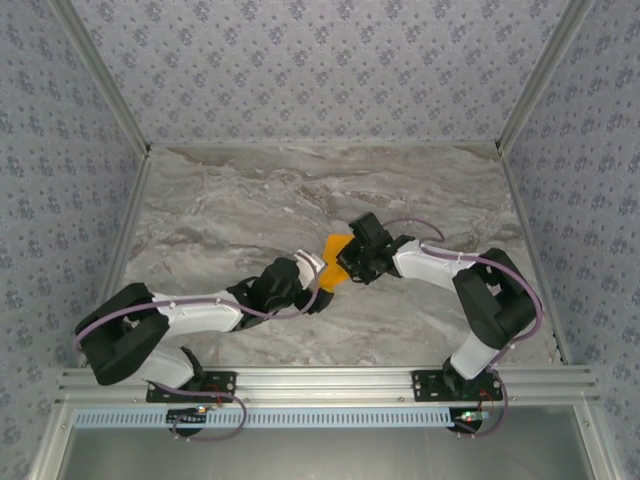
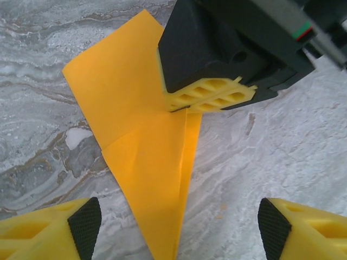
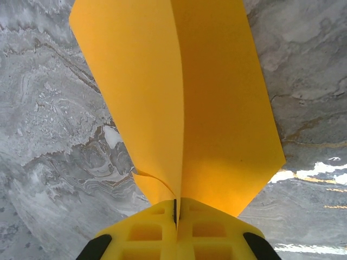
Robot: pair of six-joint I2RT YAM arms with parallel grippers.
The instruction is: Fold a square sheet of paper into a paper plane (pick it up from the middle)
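Note:
The orange sheet of paper point(image 1: 337, 246) is folded along a centre crease into a pointed, dart-like shape. My right gripper point(image 3: 176, 214) is shut on that crease, and two flaps spread away from its fingers over the paper point(image 3: 217, 108). In the left wrist view the paper point(image 2: 135, 141) narrows to a point toward the camera, with the right gripper's yellow fingers point(image 2: 211, 97) clamped on its upper part. My left gripper point(image 2: 179, 225) is open, its black pads point(image 2: 85, 225) wide apart on either side of the point without touching it. In the top view the left gripper point(image 1: 316, 280) and right gripper point(image 1: 346, 264) meet mid-table.
The grey marble table point(image 1: 250, 200) lies under both arms. Patterned walls point(image 1: 320, 60) close it in at the back and both sides. A metal rail point(image 1: 320, 382) with the arm bases runs along the near edge.

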